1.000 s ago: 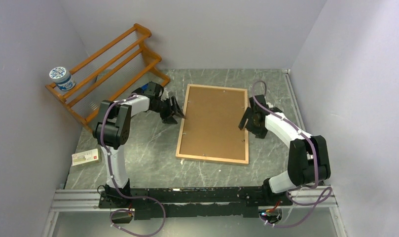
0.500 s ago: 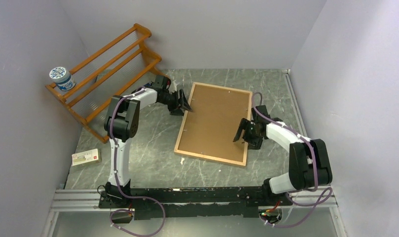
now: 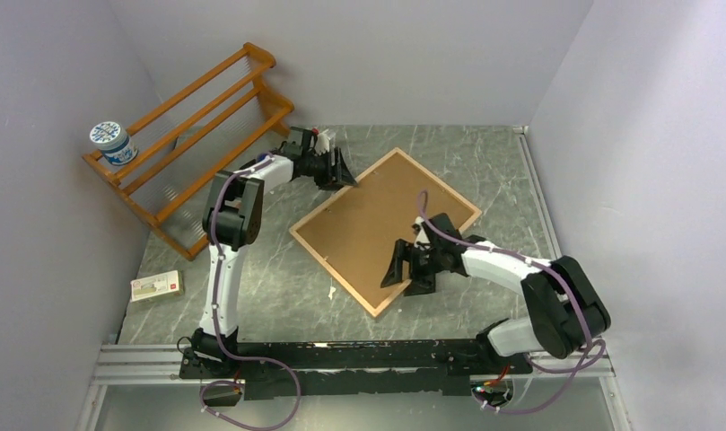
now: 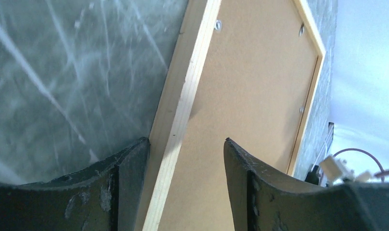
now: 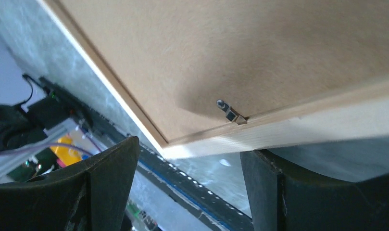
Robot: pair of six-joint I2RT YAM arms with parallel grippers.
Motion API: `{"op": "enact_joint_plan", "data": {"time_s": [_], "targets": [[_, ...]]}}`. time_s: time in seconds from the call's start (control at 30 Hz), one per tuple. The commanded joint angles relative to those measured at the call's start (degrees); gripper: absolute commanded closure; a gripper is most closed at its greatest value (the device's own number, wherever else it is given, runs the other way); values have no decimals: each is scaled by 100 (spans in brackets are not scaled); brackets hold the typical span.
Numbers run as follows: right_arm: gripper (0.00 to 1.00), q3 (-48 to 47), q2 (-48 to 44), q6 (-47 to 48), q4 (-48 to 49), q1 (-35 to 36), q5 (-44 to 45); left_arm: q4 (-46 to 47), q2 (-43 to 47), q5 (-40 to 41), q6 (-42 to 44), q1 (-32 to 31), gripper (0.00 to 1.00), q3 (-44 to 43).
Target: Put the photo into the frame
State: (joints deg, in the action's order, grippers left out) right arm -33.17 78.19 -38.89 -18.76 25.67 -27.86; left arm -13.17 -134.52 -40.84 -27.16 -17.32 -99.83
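Leftmost, a blue-and-white tin (image 3: 109, 144) sits on the near end of the orange rack (image 3: 200, 115) that leans along the left wall. A small flat box (image 3: 157, 285) lies on the grey marbled bench (image 3: 278, 287) in front of it.

The left arm (image 3: 251, 184) reaches toward the far left side of the frame (image 3: 334, 275). Its jaws stand well apart and straddle the pale wood border. In the wrist view one finger (image 4: 130, 183) sits right against the outer edge, while the other (image 4: 245, 187) is over the brown board (image 3: 377, 220), clear of the wood. They grip nothing.

The frame lies flat on the middle of the bench, back up and turned diagonally, one corner pointing at the arm bases. Small metal tabs (image 5: 228, 111) sit along the inside of the border.

The right arm (image 3: 507, 265) comes in low at the near right edge. Its jaws are spread wide with the frame's border between them, and they are not clamped on it.
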Motion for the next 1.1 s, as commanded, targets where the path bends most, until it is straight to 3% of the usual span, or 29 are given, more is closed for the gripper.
{"op": "enact_joint_plan", "data": {"time_s": [0.0,0.1,0.33,0.63,0.9,1.07], "targets": [[19,-110,590,-330,1915,722,340,-555,-628,-684,35,-524,36,-106],[19,-458,968,-448,2202,1185,785,-608,-799,-693,43,-552,36,-269],[19,-1211,1444,-341,2021,1531,1187,-1032,-853,-450,187,-545,34,-680],[17,-787,281,161,1056,1541,1453,-1945,-520,-50,582,-222,27,-1433],[18,-689,-625,-769,-260,1381,3490,-2518,-479,262,1130,176,20,-1576],[19,-1110,-394,-941,-743,892,3862,-2779,-419,700,1393,261,18,-1412]]}}
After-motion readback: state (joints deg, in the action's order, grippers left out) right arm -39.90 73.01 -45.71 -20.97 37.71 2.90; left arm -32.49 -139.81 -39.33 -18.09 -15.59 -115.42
